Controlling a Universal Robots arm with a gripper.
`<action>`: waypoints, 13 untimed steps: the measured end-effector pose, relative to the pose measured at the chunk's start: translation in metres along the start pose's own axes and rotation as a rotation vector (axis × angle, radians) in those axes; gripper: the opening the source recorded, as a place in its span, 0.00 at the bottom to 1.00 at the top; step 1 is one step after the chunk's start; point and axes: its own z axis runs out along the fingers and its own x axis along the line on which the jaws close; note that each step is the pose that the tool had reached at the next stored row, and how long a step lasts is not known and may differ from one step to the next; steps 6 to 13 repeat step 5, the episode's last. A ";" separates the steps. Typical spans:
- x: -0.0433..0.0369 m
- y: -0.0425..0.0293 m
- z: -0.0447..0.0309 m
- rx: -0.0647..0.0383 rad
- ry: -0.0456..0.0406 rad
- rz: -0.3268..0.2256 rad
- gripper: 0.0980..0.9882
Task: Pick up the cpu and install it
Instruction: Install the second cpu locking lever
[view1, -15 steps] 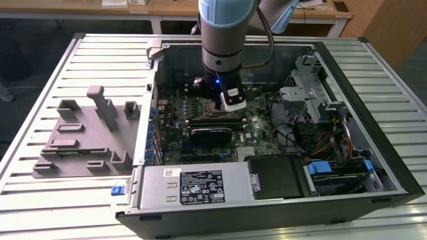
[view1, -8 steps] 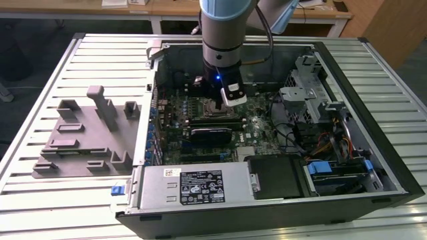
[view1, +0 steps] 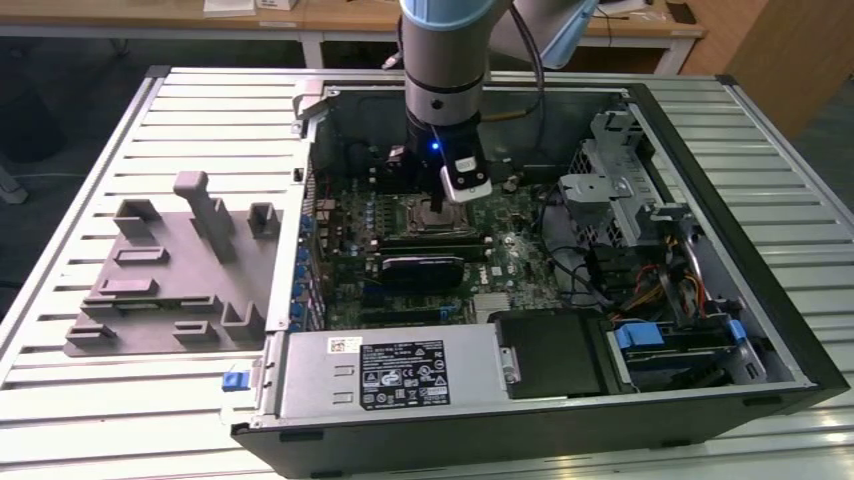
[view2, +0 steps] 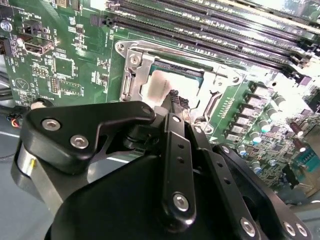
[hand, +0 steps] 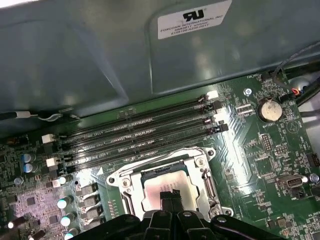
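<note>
The cpu (hand: 152, 194) is a flat silver-grey square lying level inside the metal-framed socket (hand: 116, 181) on the green motherboard; in the second wrist view the cpu (view2: 159, 84) sits in the same socket (view2: 131, 75). My gripper (hand: 170, 196) stands straight over it, its two thin black fingertips pressed together with no gap. The tips rest at, or just above, the cpu's top near its middle, and touch cannot be told. In the exterior view the gripper (view1: 437, 204) reaches down into the open computer case over the socket.
Several black memory slots (hand: 140, 137) run beside the socket, below the grey case wall (hand: 100, 55). A coin battery (hand: 270, 110) lies further along the board. A black card (view1: 420, 270) and the power supply (view1: 387, 370) lie nearer. A grey fixture (view1: 174, 270) stands on the exterior view's left.
</note>
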 end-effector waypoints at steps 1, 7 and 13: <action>0.0000 0.0000 -0.0001 0.000 0.0000 0.000 0.01; 0.0000 0.0000 0.0000 0.000 -0.0001 0.000 0.01; 0.0000 0.0000 0.0000 0.000 -0.0001 0.000 0.01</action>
